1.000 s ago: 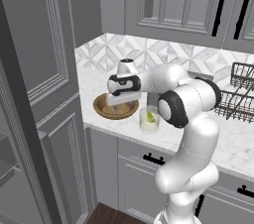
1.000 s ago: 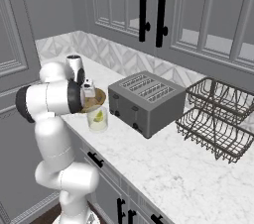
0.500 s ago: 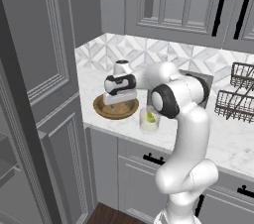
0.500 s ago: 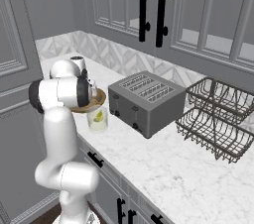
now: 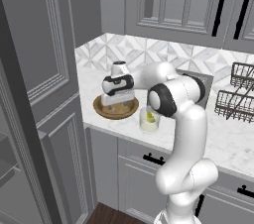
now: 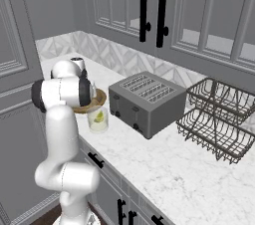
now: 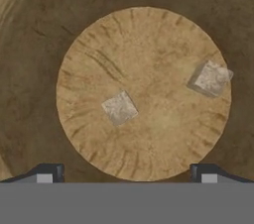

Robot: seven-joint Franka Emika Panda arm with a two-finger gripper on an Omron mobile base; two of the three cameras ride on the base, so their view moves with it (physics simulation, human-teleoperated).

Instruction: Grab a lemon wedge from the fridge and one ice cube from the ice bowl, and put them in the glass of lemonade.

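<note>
Ice step now: two cubes lie well apart on the bowl (image 7: 30,69) floor, one cube (image 7: 119,108) near the middle, the other (image 7: 211,78) off by the wall. Your gripper (image 7: 126,172) hangs over them, fingers spread, nothing held. You need to centre on the middle cube, drop and close. Glass (image 5: 149,119) waits just beside the bowl, wedge (image 5: 151,117) apparently already in it

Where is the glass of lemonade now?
The glass of lemonade stands on the counter's front edge, just right of the ice bowl in the left base view, with the toaster behind it.
</note>
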